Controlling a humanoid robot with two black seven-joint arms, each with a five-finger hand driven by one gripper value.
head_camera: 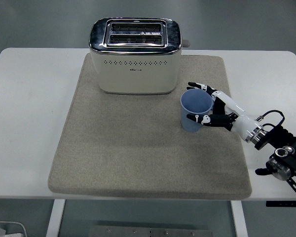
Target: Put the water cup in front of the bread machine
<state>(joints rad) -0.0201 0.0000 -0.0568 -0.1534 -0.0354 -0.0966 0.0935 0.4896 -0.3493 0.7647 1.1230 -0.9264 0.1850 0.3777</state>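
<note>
Right robot hand (pixel 212 106), reaching in from the right edge, fingers curved around the far and near sides of the blue water cup (pixel 196 110); I read this as a wrap on the cup wall, though I cannot confirm firm contact on every finger. The cup stands upright on the grey mat (pixel 138 163), just off the front right corner of the bread machine (pixel 135 55), so not yet in front of it. The left arm is out of view.

To do this step well, I would close the grip evenly before any travel, keep the cup vertical, and carry it leftward along the mat, clear of the machine's front face. I would set it down centred before that face, near but apart from it, then open the fingers without nudging it. The white worktop (pixel 29 113) offers no obstacle.
</note>
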